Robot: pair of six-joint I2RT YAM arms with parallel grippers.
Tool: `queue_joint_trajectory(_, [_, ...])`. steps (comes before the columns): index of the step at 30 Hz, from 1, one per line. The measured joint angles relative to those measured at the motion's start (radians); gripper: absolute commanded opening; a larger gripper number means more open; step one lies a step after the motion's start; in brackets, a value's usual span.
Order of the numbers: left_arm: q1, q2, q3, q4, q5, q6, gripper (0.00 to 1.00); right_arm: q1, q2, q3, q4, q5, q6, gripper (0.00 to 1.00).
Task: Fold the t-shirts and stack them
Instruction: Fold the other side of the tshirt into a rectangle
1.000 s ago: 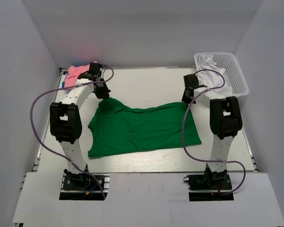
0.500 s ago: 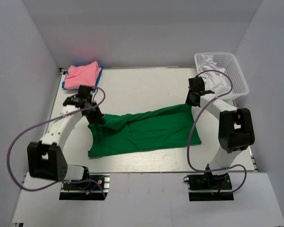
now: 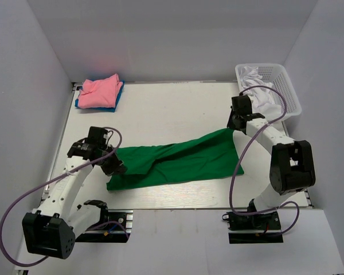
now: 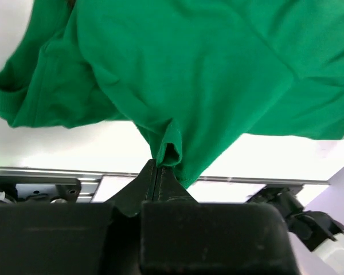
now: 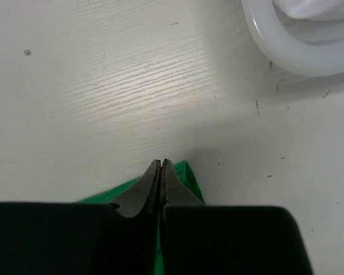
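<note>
The bright green t-shirt (image 3: 178, 160) lies stretched across the table's near half, partly folded over itself. My left gripper (image 3: 116, 165) is shut on its left edge, a pinched fold shows at the fingertips in the left wrist view (image 4: 169, 152). My right gripper (image 3: 234, 127) is shut on the shirt's far right corner (image 5: 186, 175). A folded pink t-shirt (image 3: 100, 91) lies on a blue t-shirt (image 3: 80, 104) at the back left. White t-shirts (image 3: 261, 91) lie in the basket.
The white mesh basket (image 3: 286, 91) stands at the back right, its rim in the right wrist view (image 5: 286, 54). The table's front rail (image 4: 57, 175) is nearer than my left gripper. Purple cables loop beside both arms.
My left gripper has pulled the shirt's left edge from the back toward the near side, folding the shirt over itself. My right gripper has shifted slightly right, holding its corner.
</note>
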Motion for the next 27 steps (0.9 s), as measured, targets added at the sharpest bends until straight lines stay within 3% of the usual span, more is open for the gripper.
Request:
queue_joint_trajectory(7, [0.0,-0.032,-0.165,0.027,0.009,-0.006,0.0,0.0,-0.054,-0.092,0.013,-0.003,0.011,0.0])
queue_joint_trajectory(10, [0.0,-0.033,-0.199,0.062,0.011,-0.012,0.2,0.0,-0.056,-0.124,0.025,-0.007,0.021,0.0])
queue_joint_trajectory(11, [0.0,-0.032,-0.204,0.066,0.011,-0.011,0.44,0.0,-0.056,-0.136,0.026,-0.007,0.023,0.0])
queue_joint_trajectory(12, [0.0,-0.031,-0.208,0.073,0.011,-0.01,0.54,0.0,-0.056,-0.148,0.025,-0.002,0.029,0.0])
queue_joint_trajectory(14, [0.0,-0.027,-0.21,0.078,0.007,-0.014,0.65,0.0,-0.056,-0.169,0.022,0.013,0.055,0.29])
queue_joint_trajectory(15, [0.0,-0.024,-0.21,0.079,0.006,-0.014,0.8,0.0,-0.056,-0.177,0.016,0.026,0.07,0.33])
queue_joint_trajectory(16, [0.0,-0.021,-0.209,0.077,0.003,-0.008,0.88,0.0,-0.056,-0.185,0.013,0.048,0.08,0.36])
queue_joint_trajectory(18, [0.0,-0.014,-0.198,0.064,-0.002,-0.002,1.0,-0.002,-0.056,-0.194,-0.004,0.082,0.098,0.6])
queue_joint_trajectory(20, [0.0,0.002,-0.163,0.034,-0.006,0.008,1.0,-0.005,-0.056,-0.194,-0.027,0.117,0.114,0.9])
queue_joint_trajectory(27, [0.0,0.067,0.042,-0.024,-0.036,0.058,1.0,-0.005,-0.119,-0.166,-0.091,0.127,0.094,0.9])
